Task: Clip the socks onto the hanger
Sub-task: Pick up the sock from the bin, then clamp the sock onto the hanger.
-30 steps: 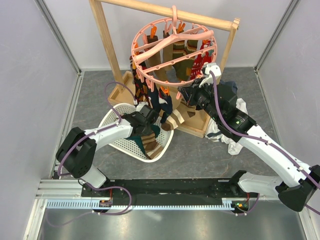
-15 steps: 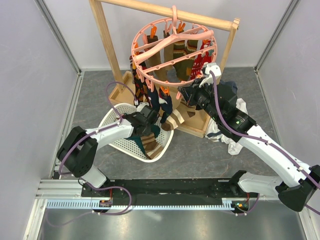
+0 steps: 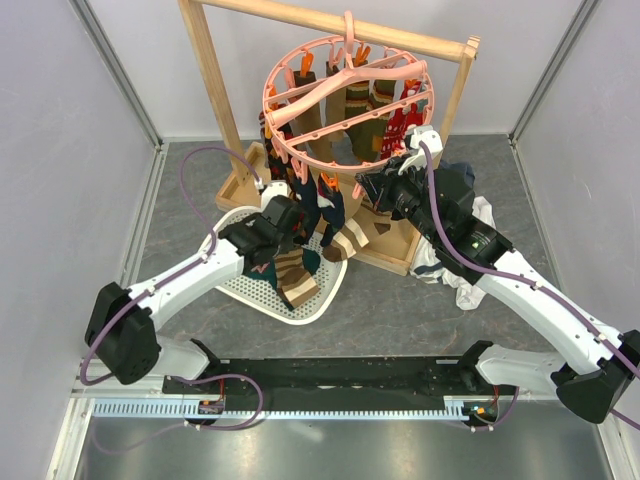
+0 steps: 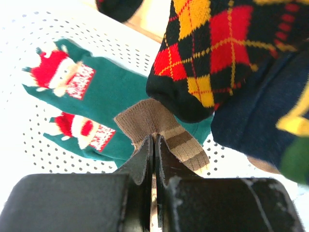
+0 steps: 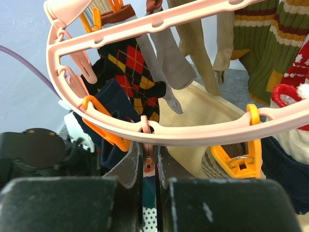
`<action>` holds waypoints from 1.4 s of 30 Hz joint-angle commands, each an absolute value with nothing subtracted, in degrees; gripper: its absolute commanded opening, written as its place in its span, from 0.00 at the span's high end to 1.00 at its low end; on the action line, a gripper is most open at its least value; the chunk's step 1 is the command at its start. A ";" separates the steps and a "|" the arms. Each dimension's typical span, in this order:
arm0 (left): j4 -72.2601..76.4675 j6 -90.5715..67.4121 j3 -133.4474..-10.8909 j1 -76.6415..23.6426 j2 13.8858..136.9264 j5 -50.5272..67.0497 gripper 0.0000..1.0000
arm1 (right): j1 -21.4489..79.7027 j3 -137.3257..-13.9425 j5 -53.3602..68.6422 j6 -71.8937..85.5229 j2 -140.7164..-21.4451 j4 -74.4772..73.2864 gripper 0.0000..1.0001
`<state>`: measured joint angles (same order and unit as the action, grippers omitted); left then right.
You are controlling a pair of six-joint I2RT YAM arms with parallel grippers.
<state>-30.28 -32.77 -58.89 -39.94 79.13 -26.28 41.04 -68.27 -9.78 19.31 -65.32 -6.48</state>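
Pinching a sock with one arm, gripping a clip on the ring with the other

Left gripper (image 4: 154, 145) is squeezed tight on the cuff of the brown-striped sock (image 4: 150, 116), held just above the white mesh basket (image 4: 29, 121) where a green sock (image 4: 118, 92) lies. Right gripper (image 5: 148, 151) has its fingers pressed together on a pink clip at the near rim of the pink hanger (image 5: 193, 133), which hangs off the wooden rack (image 3: 330, 22) with an argyle sock (image 5: 133, 65) and others clipped on.
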 commanded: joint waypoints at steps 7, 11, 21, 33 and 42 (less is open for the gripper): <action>-31.90 -28.83 -62.22 -40.08 73.74 -28.92 0.98 | 40.96 -68.55 -8.96 19.07 -66.53 -8.00 0.99; -32.52 -27.95 -64.24 -40.08 72.51 -28.04 0.98 | 40.96 -68.73 -9.05 18.81 -66.80 -8.17 0.99; -32.08 -21.54 -70.40 -40.08 68.56 -23.74 0.98 | 40.96 -70.66 -7.12 17.67 -67.24 -8.96 0.99; -24.36 -12.31 -72.25 -40.08 65.83 -8.80 0.98 | 40.87 -73.38 -3.87 15.65 -67.94 -10.02 1.00; -18.90 -5.72 -71.37 -40.17 65.57 2.71 0.98 | 40.87 -74.88 -1.32 14.77 -66.97 -11.16 1.00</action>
<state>-24.25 -11.20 -69.73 -39.94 67.24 -5.43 41.01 -72.31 -3.55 16.12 -67.55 -9.89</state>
